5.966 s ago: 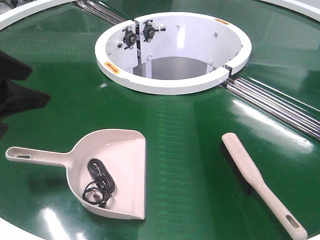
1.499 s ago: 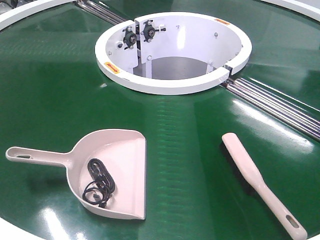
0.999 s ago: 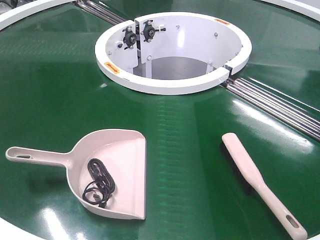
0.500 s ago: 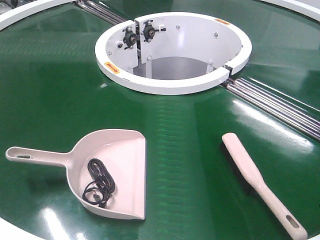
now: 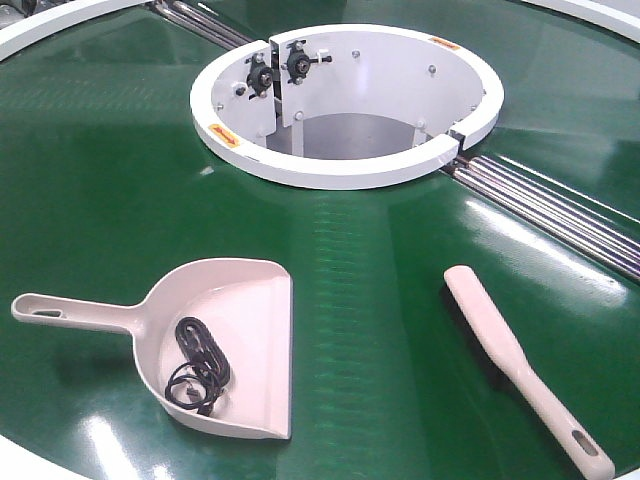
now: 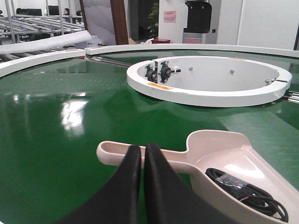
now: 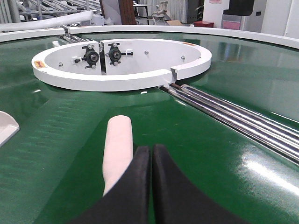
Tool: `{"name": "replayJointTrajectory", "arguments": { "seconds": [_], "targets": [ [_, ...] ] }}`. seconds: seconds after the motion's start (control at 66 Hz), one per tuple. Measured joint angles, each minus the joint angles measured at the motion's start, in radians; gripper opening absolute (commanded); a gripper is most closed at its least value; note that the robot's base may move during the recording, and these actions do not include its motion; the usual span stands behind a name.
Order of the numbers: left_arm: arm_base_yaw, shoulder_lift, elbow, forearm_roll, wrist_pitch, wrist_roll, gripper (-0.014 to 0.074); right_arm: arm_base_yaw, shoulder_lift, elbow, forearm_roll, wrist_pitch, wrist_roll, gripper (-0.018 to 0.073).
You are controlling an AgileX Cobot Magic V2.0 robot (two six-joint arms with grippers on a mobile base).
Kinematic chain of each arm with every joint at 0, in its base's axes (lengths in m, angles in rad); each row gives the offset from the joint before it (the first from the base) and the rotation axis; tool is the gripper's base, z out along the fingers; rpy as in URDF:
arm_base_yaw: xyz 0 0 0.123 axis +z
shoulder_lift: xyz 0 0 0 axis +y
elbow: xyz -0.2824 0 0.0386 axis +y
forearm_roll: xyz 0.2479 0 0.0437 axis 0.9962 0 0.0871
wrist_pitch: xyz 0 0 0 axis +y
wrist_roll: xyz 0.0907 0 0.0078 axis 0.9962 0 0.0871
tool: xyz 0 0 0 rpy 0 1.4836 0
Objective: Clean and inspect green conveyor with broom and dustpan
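Note:
The green conveyor (image 5: 380, 270) fills the front view, with its white ring hub (image 5: 345, 100) at the back. The dustpan (image 5: 220, 340) lies at the front left with its handle pointing left. A black coiled cable (image 5: 198, 368) lies in the dustpan. The broom (image 5: 520, 365) lies at the front right, handle toward the front edge. Neither gripper shows in the front view. My left gripper (image 6: 142, 151) is shut and empty, just short of the dustpan handle (image 6: 117, 153). My right gripper (image 7: 152, 151) is shut and empty, beside and above the broom (image 7: 117, 149).
Steel roller seams (image 5: 560, 215) run from the hub to the right, and another (image 5: 200, 22) to the back left. The white outer rim (image 5: 30, 462) edges the belt at the front left. The hub is an open well with black bearing mounts (image 5: 275, 68) inside.
The dark arm seen at the left edge six seconds ago has left the front view. Dustpan, cable and broom have not moved in the last 1.5 seconds.

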Motion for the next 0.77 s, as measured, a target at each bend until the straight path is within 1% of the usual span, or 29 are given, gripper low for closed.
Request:
{"name": "replayJointTrajectory", "arguments": {
  "seconds": [0.772],
  "targets": [
    [0.000,0.000,0.000,0.000,0.000,0.000,-0.0008,0.000,0.000,0.000,0.000,0.001,0.000,-0.0010]
  ]
}}
